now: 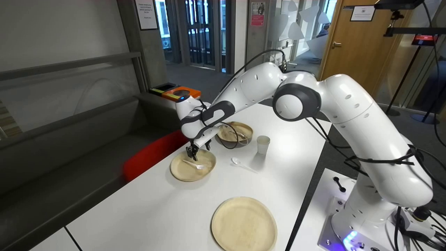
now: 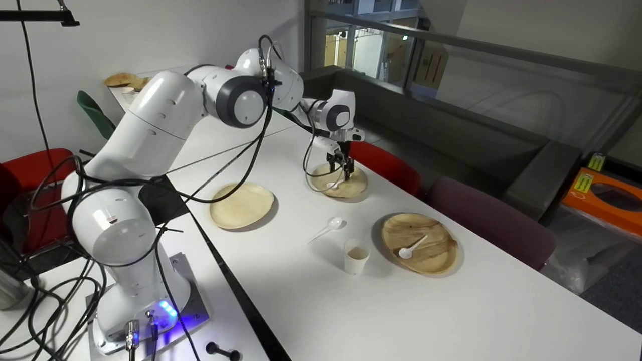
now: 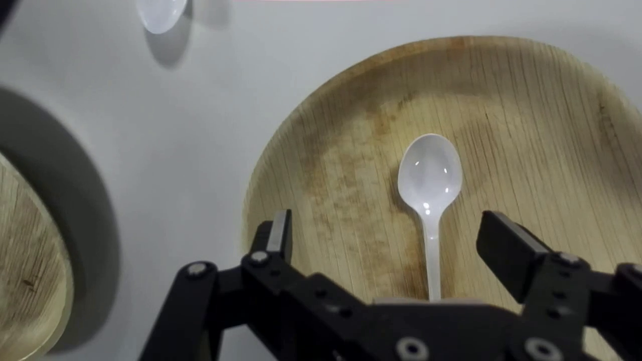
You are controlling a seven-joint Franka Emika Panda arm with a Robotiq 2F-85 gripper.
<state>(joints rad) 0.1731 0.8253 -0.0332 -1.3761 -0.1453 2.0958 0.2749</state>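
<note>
Pincer (image 3: pixel 386 235) is released, fingers spread wide above the white spoon (image 3: pixel 430 175), one off to each side of its handle in the wrist view; can't tell if the tips touch anything. Spoon lies bowl-up on a tan plate (image 3: pixel 526 115), handle end hidden behind the pincer's body; plate's lower part is covered, right side cut off. Left edge clips a second plate (image 3: pixel 35 301); top edge clips a loose spoon (image 3: pixel 161 12); dark blur in the top-left corner, can't identify. In an exterior view the second plate bears a further spoon (image 2: pixel 407 252); loose spoon is on the desk (image 1: pixel 167 216), thin handle nearly lost against white; cup (image 2: pixel 356 258) stands upright near it, contents hard to make out. Another plate (image 1: pixel 244 223) runs to the bottom edge of an exterior view. Writing: framed sign (image 1: pixel 146 14) seems to end "Thank you", rest too small; poster (image 1: pixel 258 14), door sign (image 1: pixel 362 13) and yellow labels (image 2: pixel 583 183) on the orange bin top (image 2: pixel 582 203) unreadable. Desk is smooth, white, glossy under the lights, with a dark seam at one end. Room: grey couch (image 1: pixel 69 164) along the wall, red chair (image 1: pixel 150 153) and purplish chair (image 2: pixel 486 220) at the desk, wooden door (image 1: pixel 355 45), glass partitions behind.
</note>
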